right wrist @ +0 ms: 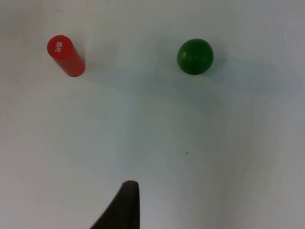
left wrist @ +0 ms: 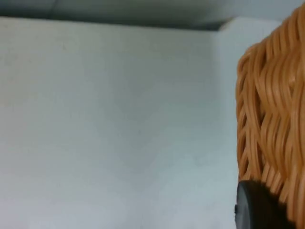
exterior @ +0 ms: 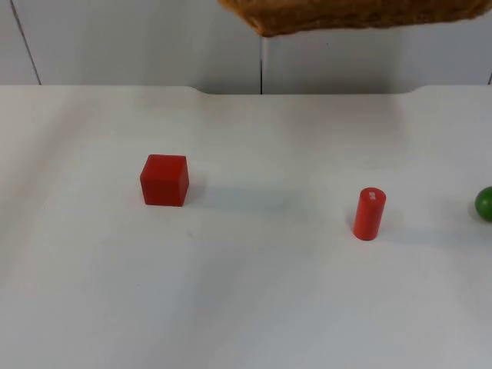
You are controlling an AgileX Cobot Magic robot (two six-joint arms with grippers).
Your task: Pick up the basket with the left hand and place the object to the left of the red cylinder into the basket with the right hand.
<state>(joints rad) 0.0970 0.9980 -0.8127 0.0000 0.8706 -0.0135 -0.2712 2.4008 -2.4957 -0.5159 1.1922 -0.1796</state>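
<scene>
Wicker basket (exterior: 354,15): lifted off the white table (exterior: 246,292), above the far edge.
Left gripper (left wrist: 255,210): black fingertip against the basket's woven wall; finger state cannot be told.
Red cylinder (exterior: 369,214): upright.
Red cube (exterior: 164,180): well left of the cylinder.
Green ball (right wrist: 195,56): right of the cylinder.
Right gripper (right wrist: 125,205): above bare table near the cylinder; finger spread cannot be told.

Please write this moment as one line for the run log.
basket: lifted, at left end effector | red cube: on table, untouched | red cylinder: upright | green ball: right of cylinder | right end effector: above table
</scene>
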